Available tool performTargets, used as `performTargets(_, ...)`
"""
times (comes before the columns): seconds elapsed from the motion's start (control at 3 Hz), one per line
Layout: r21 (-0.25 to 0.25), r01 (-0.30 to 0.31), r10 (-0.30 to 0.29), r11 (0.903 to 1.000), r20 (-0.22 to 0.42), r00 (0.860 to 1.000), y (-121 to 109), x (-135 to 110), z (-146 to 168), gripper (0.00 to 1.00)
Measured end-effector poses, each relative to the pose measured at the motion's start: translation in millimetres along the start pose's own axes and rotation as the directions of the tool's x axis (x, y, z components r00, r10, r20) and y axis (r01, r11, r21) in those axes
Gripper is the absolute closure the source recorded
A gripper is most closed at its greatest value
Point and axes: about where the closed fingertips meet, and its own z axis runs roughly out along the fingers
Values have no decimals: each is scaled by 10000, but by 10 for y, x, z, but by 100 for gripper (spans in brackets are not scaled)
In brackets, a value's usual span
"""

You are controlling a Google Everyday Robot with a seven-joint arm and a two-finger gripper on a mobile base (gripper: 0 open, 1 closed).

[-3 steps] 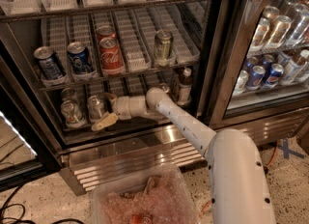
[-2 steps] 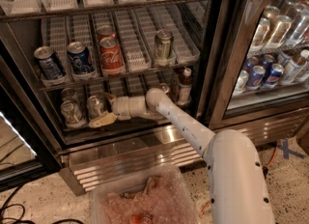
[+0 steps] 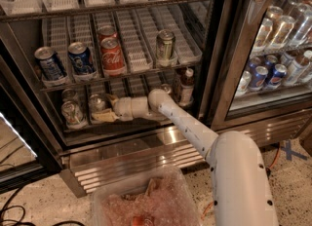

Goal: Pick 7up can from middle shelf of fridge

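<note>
The fridge [image 3: 126, 159] stands open, with a ribbed steel base panel. On its middle shelf [image 3: 132, 87], lined with white lane trays, a silvery 7up can [image 3: 96, 105] stands near the front left. My gripper [image 3: 104, 109] reaches into this shelf from the right at the end of the white arm [image 3: 195, 132]. It is partly open, with one tan finger [image 3: 105, 118] low in front of the can and the other behind it. The can's lower part is hidden by the gripper.
Another silvery can [image 3: 73, 113] stands just left of the 7up can, and a dark bottle [image 3: 185, 86] stands at the right. The rack above holds Pepsi cans [image 3: 48, 64], a Coca-Cola can [image 3: 112, 54] and a greenish can [image 3: 165, 45]. A clear bin [image 3: 146, 200] sits on the floor.
My gripper has started closing, with its fingers still at the 7up can. The cans have not moved.
</note>
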Motion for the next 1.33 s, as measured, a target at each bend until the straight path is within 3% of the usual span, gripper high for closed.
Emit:
performTargets(0.33, -37, -27, 27, 10000, 91, 10000, 19, -2, 13, 89)
performTargets(0.67, -230, 341, -333, 9992, 340, 9989, 123, -116, 46, 100)
performTargets(1.33, -506, 1131, -1099, 9923, 614, 9920, 303, -347, 64, 100)
